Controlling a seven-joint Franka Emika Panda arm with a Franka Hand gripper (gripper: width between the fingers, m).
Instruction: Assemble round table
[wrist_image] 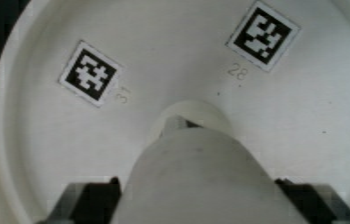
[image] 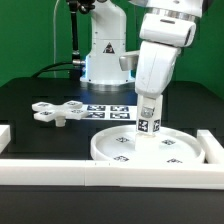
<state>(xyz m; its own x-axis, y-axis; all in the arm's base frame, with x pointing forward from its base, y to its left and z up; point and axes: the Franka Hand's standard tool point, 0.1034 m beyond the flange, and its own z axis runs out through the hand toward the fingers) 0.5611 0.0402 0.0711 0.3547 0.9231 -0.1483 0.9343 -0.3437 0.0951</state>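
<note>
The large rimmed round disc (image: 145,146) lies flat near the table's front, with tags on its face. My gripper (image: 149,112) is shut on the short cylindrical leg (image: 150,122) and holds it upright, its lower end at the middle of the disc. In the wrist view the leg (wrist_image: 193,170) runs between my dark fingers (wrist_image: 97,197) down to the disc (wrist_image: 163,55), which fills the view and shows two tags. Whether the leg touches the disc I cannot tell. The cross-shaped base piece (image: 58,112) lies on the black table at the exterior view's left.
The marker board (image: 108,111) lies flat behind the disc. White border rails (image: 100,174) run along the front, with ends at the left (image: 5,135) and right (image: 211,146). The robot's base (image: 105,55) stands at the back.
</note>
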